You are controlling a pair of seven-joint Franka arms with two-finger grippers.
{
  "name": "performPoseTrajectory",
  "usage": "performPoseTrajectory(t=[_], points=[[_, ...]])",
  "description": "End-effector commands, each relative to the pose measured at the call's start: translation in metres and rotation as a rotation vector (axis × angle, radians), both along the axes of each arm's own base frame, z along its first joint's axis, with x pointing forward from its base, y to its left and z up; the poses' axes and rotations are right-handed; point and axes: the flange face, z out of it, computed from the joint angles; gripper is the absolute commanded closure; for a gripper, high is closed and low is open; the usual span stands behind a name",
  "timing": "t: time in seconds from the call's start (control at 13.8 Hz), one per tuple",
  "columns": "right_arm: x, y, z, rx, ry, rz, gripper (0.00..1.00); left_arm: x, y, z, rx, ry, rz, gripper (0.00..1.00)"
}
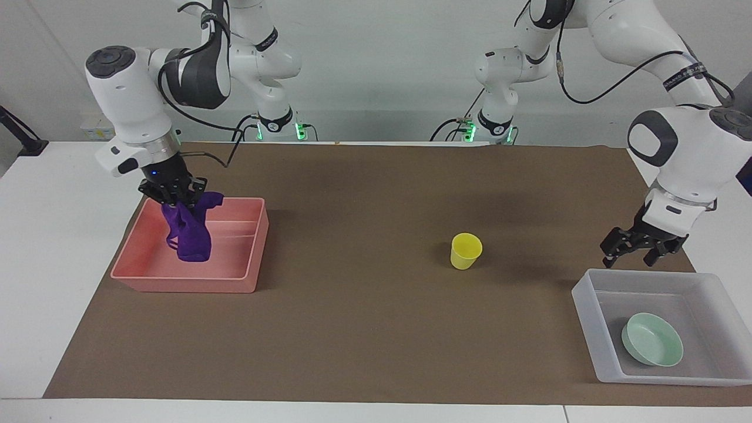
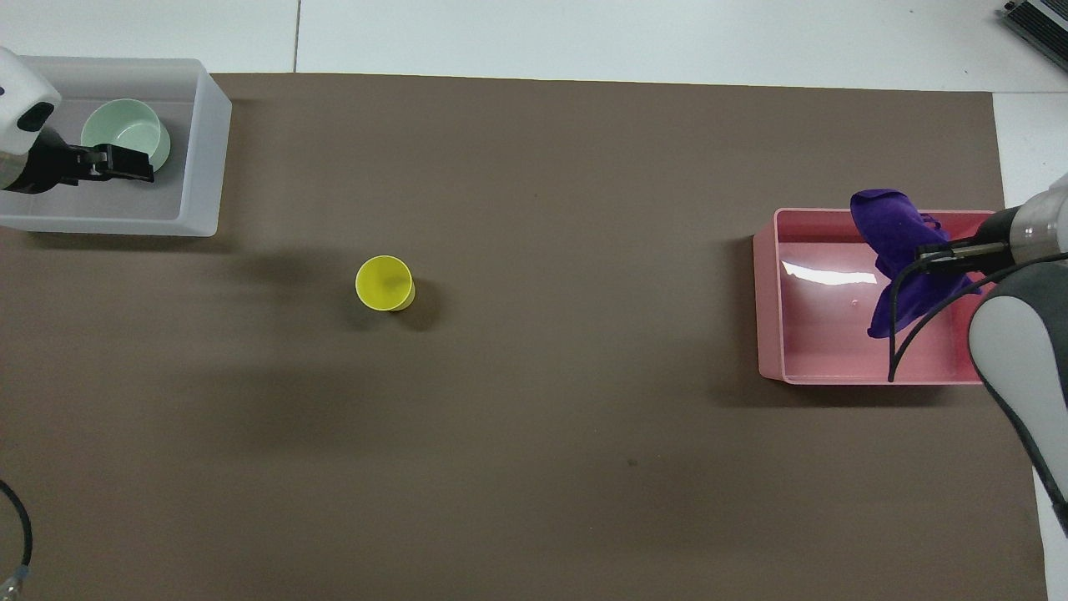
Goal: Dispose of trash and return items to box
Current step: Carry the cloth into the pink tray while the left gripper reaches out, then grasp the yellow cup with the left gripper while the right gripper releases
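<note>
My right gripper (image 1: 174, 200) is shut on the purple cloth (image 1: 188, 232) and holds it over the pink bin (image 1: 247, 276). The cloth hangs above the bin's walls; it also shows in the overhead view (image 2: 897, 238) under that gripper (image 2: 934, 255). The mint-green bowl (image 1: 652, 339) lies in the translucent tray (image 1: 587, 317). My left gripper (image 1: 631, 254) is open and empty, raised above the tray and apart from the bowl. The yellow cup (image 1: 466, 251) stands upright on the brown mat mid-table.
The pink bin (image 2: 768, 300) sits at the right arm's end of the mat. The tray (image 2: 200, 150) with the bowl (image 2: 125, 135) sits at the left arm's end, with my left gripper (image 2: 133, 163) over it. The cup (image 2: 384, 283) stands between them, closer to the tray.
</note>
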Motion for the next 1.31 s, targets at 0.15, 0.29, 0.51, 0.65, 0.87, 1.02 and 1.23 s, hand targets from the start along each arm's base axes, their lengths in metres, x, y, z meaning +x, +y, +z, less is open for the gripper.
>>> performPoseTrajectory(t=[0.15, 0.29, 0.51, 0.65, 0.87, 1.02, 1.23], points=[[0.003, -0.004, -0.067, 0.006, -0.021, 0.012, 1.0, -0.024, -0.083, -0.013, 0.016, 0.045, -0.11, 0.0], [-0.003, -0.004, -0.098, 0.012, 0.01, 0.003, 1.0, -0.038, -0.12, -0.027, 0.007, 0.049, -0.1, 0.0], [-0.002, -0.004, -0.124, 0.01, -0.004, -0.004, 1.0, -0.064, -0.167, -0.051, -0.019, -0.004, -0.075, 0.0], [0.001, -0.003, -0.138, 0.011, -0.008, -0.024, 0.98, -0.077, -0.184, -0.064, -0.029, -0.036, -0.088, 0.0], [-0.001, -0.001, -0.141, 0.014, 0.002, -0.032, 0.78, -0.088, -0.204, -0.082, -0.029, -0.02, -0.111, 0.0], [-0.001, 0.0, -0.142, 0.014, 0.003, -0.032, 0.51, -0.099, -0.218, -0.102, -0.03, -0.024, -0.138, 0.0], [0.001, 0.012, -0.13, 0.019, -0.014, -0.044, 0.0, -0.107, -0.229, -0.127, -0.028, -0.014, -0.16, 0.08]])
